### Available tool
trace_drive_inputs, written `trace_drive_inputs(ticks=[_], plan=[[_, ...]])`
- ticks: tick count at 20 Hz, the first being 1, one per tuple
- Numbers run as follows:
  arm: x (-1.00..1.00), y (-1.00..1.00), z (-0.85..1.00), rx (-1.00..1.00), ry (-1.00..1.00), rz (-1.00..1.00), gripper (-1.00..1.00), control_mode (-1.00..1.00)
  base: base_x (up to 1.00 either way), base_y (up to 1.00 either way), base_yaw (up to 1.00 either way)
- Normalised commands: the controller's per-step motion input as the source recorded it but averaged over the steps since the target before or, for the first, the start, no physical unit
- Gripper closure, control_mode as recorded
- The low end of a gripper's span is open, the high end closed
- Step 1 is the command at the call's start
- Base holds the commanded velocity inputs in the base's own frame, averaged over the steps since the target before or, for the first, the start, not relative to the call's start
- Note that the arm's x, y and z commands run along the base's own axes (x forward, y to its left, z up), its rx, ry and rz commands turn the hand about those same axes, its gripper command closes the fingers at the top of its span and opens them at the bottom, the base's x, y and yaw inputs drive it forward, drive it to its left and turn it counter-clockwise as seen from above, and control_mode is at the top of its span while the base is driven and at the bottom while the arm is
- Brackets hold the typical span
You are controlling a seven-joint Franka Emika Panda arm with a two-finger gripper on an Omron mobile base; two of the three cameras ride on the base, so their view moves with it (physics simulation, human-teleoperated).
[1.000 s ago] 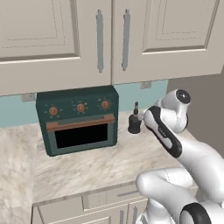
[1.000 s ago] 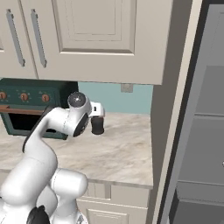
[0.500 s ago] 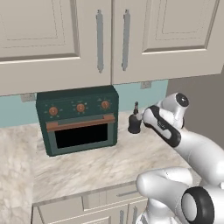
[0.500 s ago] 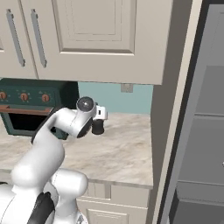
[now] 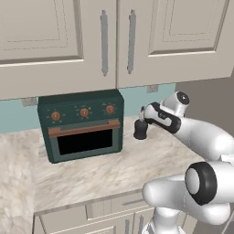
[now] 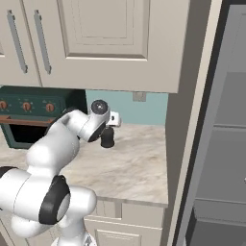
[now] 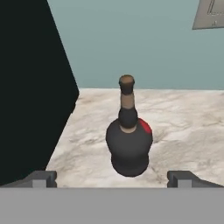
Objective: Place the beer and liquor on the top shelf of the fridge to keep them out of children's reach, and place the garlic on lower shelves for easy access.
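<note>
Hand view: the liquor [image 7: 129, 144] stands upright at centre frame on the worktop [image 7: 183, 127], the hand [image 7: 112, 177] spread wide, holding nothing. Likely heavy, slippery glass; its round body looks safest to grasp.

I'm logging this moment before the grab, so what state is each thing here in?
liquor: upright on the counter, not gripped
gripper: jaws open, facing the liquor
oven: door shut
upper cabinets: doors shut
fridge: open, its shelves in sight
</note>
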Motion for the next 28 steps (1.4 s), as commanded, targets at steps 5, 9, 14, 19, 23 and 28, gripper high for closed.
trace_drive_inputs(ticks=[5, 9, 14, 19, 23, 28], plan=[[0.25, -0.12, -0.26, 0.00, 0.00, 0.00, -1.00, -1.00, 0.00, 0.00, 0.00], [0.12, -0.09, -0.35, 0.00, 0.00, 0.00, -1.00, -1.00, 0.00, 0.00, 0.00], [0.15, 0.00, -0.15, 0.01, 0.00, 0.00, -1.00, -1.00, 0.00, 0.00, 0.00], [0.19, 0.00, -0.02, 0.03, 0.00, 0.00, -1.00, -1.00, 0.00, 0.00, 0.00], [0.18, 0.00, -0.07, 0.01, 0.00, 0.00, -1.00, -1.00, 0.00, 0.00, 0.00], [0.17, 0.03, -0.17, 0.00, 0.00, 0.00, -1.00, -1.00, 0.00, 0.00, 0.00]])
